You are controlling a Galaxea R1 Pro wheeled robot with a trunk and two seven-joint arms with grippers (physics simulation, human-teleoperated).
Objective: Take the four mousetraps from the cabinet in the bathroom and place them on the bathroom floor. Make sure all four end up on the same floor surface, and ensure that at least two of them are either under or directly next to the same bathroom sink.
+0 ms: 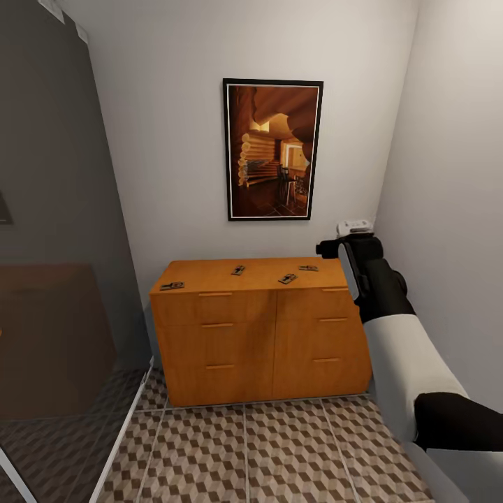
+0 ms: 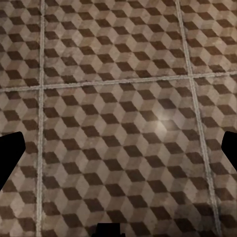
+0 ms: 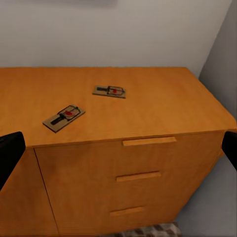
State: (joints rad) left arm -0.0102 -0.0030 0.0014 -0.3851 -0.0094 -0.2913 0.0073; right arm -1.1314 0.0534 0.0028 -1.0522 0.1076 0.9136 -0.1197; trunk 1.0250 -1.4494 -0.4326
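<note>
Four mousetraps wait on the cabinet, and we have hold of none of them.

Our right fingers (image 3: 118, 148) stand wide apart and empty, their dark tips at the two edges of the right wrist view, aimed at the cabinet's front right corner so the two nearest traps lie ahead: one mousetrap (image 3: 63, 117) near the front edge, another mousetrap (image 3: 109, 91) further back. Our left fingers (image 2: 118, 153) are likewise spread and empty, hanging over the bathroom floor (image 2: 118, 98), which we judge is simply parked out of the way. From the head view, the right arm (image 1: 377, 279) is raised beside the cabinet (image 1: 258, 342), whose flat top serves as worktop for all four mousetraps (image 1: 287, 278). A framed picture (image 1: 272, 150) hangs on the wall above.
</note>
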